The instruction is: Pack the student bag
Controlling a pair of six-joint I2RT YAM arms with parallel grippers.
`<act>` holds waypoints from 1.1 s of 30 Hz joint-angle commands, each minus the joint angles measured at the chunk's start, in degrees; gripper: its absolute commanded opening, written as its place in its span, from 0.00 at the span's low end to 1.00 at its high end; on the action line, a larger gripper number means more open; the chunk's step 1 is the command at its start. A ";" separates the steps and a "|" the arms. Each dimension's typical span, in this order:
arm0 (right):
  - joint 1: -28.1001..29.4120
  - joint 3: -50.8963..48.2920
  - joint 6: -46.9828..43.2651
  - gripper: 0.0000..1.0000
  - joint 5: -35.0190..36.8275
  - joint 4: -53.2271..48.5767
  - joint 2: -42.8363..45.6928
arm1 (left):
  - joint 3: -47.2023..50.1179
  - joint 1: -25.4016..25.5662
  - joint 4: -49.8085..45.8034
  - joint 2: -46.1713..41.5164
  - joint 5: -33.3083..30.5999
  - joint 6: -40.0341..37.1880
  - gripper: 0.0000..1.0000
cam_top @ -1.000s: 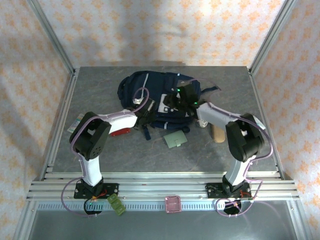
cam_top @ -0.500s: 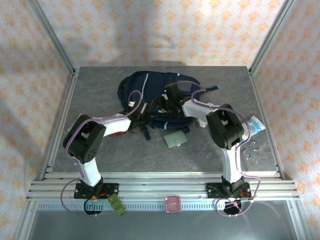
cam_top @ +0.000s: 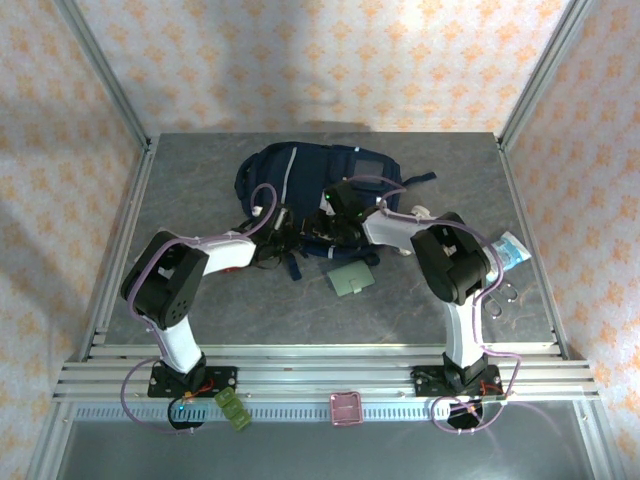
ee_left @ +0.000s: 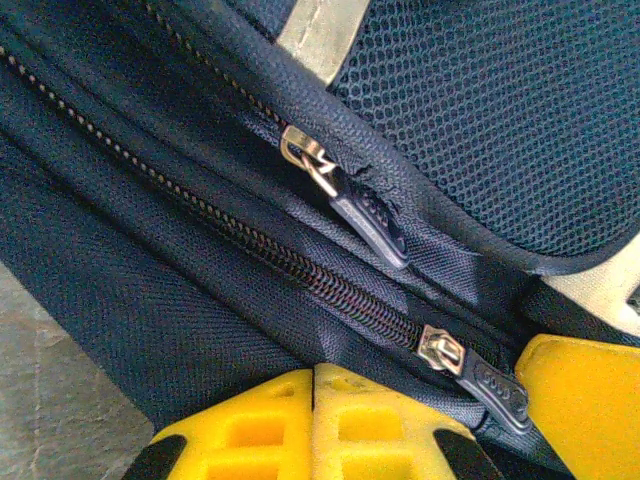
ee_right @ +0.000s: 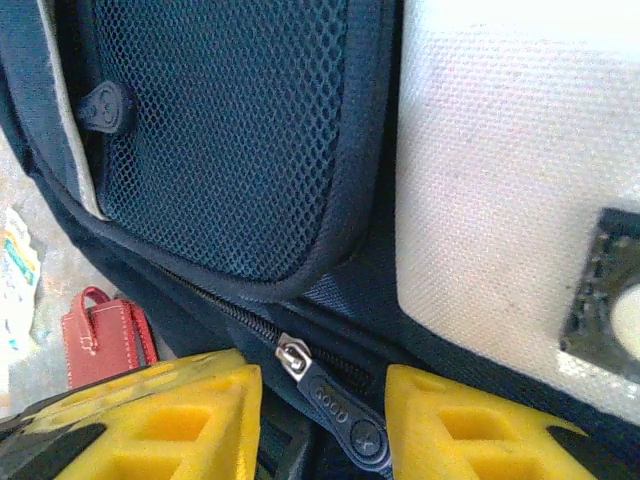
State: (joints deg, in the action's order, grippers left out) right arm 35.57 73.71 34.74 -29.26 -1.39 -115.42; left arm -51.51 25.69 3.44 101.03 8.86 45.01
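Observation:
The student bag (cam_top: 300, 175), navy with light stripes and pale patches, lies at the back middle of the table. My left gripper (cam_top: 272, 243) is at its lower left edge. In the left wrist view its yellow fingertips (ee_left: 316, 385) are shut together, tips against the bag's dark fabric (ee_left: 150, 300) just below a closed zipper (ee_left: 442, 352). My right gripper (cam_top: 335, 215) is at the bag's front and stands open. A zipper pull (ee_right: 335, 408) lies between its two yellow fingers (ee_right: 190, 400). One finger of the right gripper (ee_left: 585, 400) also shows beside the left gripper.
A red pouch (ee_right: 100, 330) lies by the bag's left edge, under the left arm (cam_top: 235, 262). A green card (cam_top: 352, 278) sits in front of the bag. A blue-white packet (cam_top: 508, 250) and metal rings (cam_top: 500, 295) lie at the right.
My right arm has swung left, bringing its gripper down onto the bag's front zipper. The left gripper has edged left, still at the bag's lower left edge.

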 commanded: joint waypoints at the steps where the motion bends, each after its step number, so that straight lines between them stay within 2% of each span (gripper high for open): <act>1: 0.50 -1.95 0.51 0.44 -4.04 0.07 -0.03 | 1.53 -0.73 0.77 -1.82 0.80 0.69 0.00; 4: 0.55 -2.60 1.01 0.27 -9.73 4.43 -0.39 | 2.40 -0.99 1.32 -2.99 0.98 1.11 0.00; 9: 0.55 -3.43 1.38 0.21 -13.69 7.06 0.61 | 3.38 -1.53 1.01 -5.01 0.73 1.70 0.01; 12: 0.47 -4.84 1.55 0.21 -12.60 8.44 2.12 | 3.53 -1.54 0.45 -5.85 0.29 1.82 0.09; 15: 0.38 -6.49 0.64 0.15 -9.53 9.65 4.26 | 3.00 -1.53 -0.95 -5.89 0.34 1.59 0.18; 16: 0.38 -6.89 -0.19 0.17 -8.78 9.66 5.01 | 2.53 -1.52 -1.68 -5.69 0.37 1.33 0.18; 19: 0.39 -7.11 -2.90 0.35 -7.75 6.92 6.69 | 1.10 -1.52 -4.09 -5.24 0.01 0.93 0.21; 21: 0.38 -7.47 -4.70 0.39 -6.95 4.30 8.06 | -0.23 -1.44 -6.17 -5.03 -0.22 0.65 0.23; 23: 0.22 -8.63 -6.25 0.41 -5.91 2.10 9.95 | -1.58 -1.28 -8.33 -5.03 -0.62 0.19 0.24; 27: -1.05 -12.98 -7.31 0.42 -4.87 1.20 14.71 | -5.62 -0.16 -14.18 -4.49 -2.74 -0.93 0.38; 33: -5.09 -19.44 -5.11 0.42 -2.51 4.60 20.54 | -15.77 3.34 -25.88 1.05 -9.30 -3.22 0.45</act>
State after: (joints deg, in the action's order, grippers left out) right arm 32.34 56.14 29.36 -34.72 2.07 -97.76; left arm -63.16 27.66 -13.58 99.07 4.29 43.77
